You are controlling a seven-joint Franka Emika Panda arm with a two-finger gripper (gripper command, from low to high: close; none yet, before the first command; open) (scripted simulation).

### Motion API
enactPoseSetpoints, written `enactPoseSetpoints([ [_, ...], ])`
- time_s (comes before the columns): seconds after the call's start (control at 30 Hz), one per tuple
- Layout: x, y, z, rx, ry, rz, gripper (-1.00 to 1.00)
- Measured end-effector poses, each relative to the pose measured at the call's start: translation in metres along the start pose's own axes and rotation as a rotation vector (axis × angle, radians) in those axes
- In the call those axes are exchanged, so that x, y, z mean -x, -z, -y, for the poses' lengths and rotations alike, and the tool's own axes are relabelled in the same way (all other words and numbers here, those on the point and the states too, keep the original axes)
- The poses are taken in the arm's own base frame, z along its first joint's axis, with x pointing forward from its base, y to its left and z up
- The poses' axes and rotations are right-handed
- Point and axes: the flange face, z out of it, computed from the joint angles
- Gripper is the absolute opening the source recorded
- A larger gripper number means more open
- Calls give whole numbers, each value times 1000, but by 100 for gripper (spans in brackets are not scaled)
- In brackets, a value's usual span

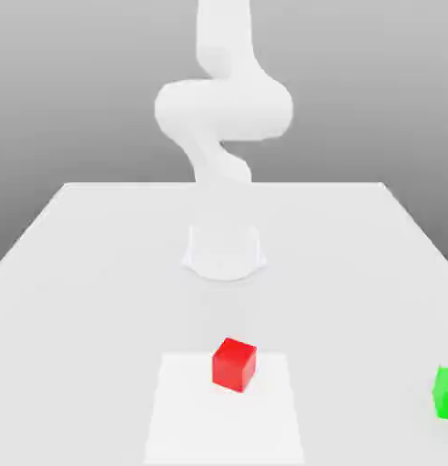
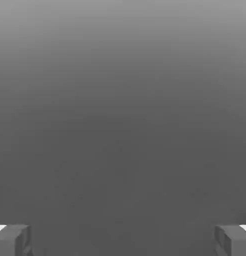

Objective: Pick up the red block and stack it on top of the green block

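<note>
Approach comes first, judging by how things lie: the red block point(image 1: 234, 363) rests untouched on the white bench point(image 1: 91, 273), on a slightly brighter square patch point(image 1: 182, 410) near the front of the exterior view, and nothing is held. The arm point(image 1: 221, 109) is reared up at the back of the bench, well apart from both cubes. In the hand view the two grey fingertips point(image 2: 12, 240) are seen at opposite edges with a broad gap between them, so the jaws are spread wide and empty.

The green block point(image 1: 447, 393) sits on the bench at the exterior view's right edge, partly cut off by the frame, well apart from the red one and slightly nearer the front.

For a clean pick, the hand should be brought over the red block and lowered straight down. The cube is turned a little against the bench's edges, so the wrist would best be rotated until the fingertips face two opposite flat sides rather than corners. The cube appears clearly narrower than the opening, but careful centring is still called for; an off-centre descent could land a fingertip on the top face or nudge the cube aside. Closure should be made only once the fingertips straddle the sides, low enough that the matte faces are held squarely.
</note>
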Motion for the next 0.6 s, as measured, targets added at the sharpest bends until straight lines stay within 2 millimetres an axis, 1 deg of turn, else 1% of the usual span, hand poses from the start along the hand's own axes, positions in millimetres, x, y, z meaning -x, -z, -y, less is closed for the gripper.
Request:
enactPoseSetpoints([
  [0.07, 14, -52, -9, 64, -37, 43, 0],
  [0.13, 30, -100, -22, 126, -74, 84, 0],
  [0.2, 48, -144, -40, 188, -112, 124, 0],
  [0.3, 80, -203, -74, 283, -171, 184, 0],
  [0.4, 118, -254, -116, 384, -235, 245, 0],
  [0.47, 149, -282, -148, 456, -281, 287, 0],
  [0.57, 201, -317, -204, 575, -356, 354, 0],
  [0.6, 213, -326, -216, 597, -371, 365, 0],
])
